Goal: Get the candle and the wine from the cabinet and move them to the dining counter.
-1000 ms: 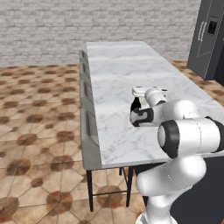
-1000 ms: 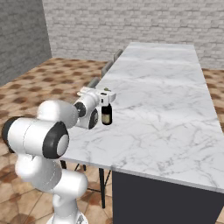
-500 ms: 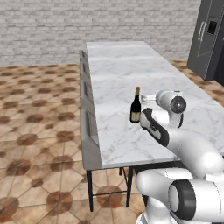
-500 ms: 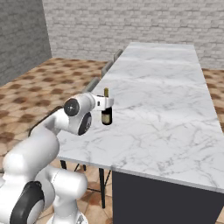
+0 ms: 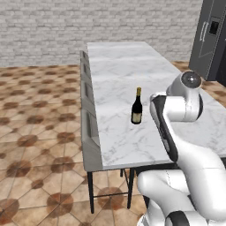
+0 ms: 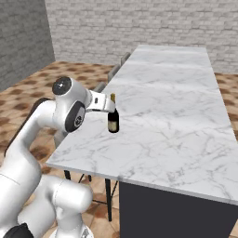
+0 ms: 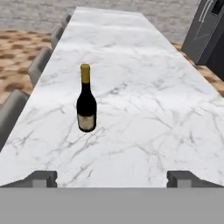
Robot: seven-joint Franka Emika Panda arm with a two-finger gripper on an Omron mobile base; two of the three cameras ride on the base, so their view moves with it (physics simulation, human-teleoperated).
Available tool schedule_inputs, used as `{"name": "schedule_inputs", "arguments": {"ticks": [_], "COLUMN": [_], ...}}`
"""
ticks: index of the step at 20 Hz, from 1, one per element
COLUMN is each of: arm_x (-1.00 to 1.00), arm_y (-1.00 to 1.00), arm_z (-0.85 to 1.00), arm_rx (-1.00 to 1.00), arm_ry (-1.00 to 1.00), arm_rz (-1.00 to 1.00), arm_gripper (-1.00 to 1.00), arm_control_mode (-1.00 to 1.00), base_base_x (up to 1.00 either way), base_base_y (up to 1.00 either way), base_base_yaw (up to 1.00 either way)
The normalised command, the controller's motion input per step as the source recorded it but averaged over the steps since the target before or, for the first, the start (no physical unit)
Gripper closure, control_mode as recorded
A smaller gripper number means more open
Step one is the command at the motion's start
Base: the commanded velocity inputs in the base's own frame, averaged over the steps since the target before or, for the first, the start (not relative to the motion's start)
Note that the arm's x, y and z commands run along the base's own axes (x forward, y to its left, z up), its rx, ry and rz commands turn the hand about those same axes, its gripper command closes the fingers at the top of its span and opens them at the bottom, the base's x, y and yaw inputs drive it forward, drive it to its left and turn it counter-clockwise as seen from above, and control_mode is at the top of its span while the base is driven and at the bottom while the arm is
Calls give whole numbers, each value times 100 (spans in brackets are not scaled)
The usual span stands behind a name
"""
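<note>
Grey stools (image 5: 90,128) lined the nine o'clock edge of the dining counter (image 5: 128,75); one wine (image 7: 86,99) bottle stood upright on its marble, toward ten o'clock of the gripper (image 7: 112,178), whose fingers were spread wide, holding nothing; the dark fridge (image 7: 205,33) stood at two o'clock.

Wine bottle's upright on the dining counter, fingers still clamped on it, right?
Not quite. The wine bottle does stand upright on the dining counter, but the fingers are not on it: in the hand view they stand wide apart and well back from the bottle, with bare marble between. The left base view also shows the bottle standing free.
</note>
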Motion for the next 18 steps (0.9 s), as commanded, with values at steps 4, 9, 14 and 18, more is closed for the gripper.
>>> {"name": "schedule_inputs", "arguments": {"ticks": [4, 9, 14, 18], "arm_x": [-99, -95, -46, -22], "arm_y": [0, 17, 35, 33], "arm_z": [0, 1, 35, 56], "arm_rx": [5, 11, 7, 0], "arm_ry": [30, 16, 1, 2], "arm_rz": [-1, -1, 0, -1], "arm_gripper": [-100, -100, -100, -100], "arm_control_mode": [-100, -100, -100, -100], "base_base_x": [0, 0, 0, 0], "base_base_y": [0, 0, 0, 0], "base_base_yaw": [0, 0, 0, 0]}}
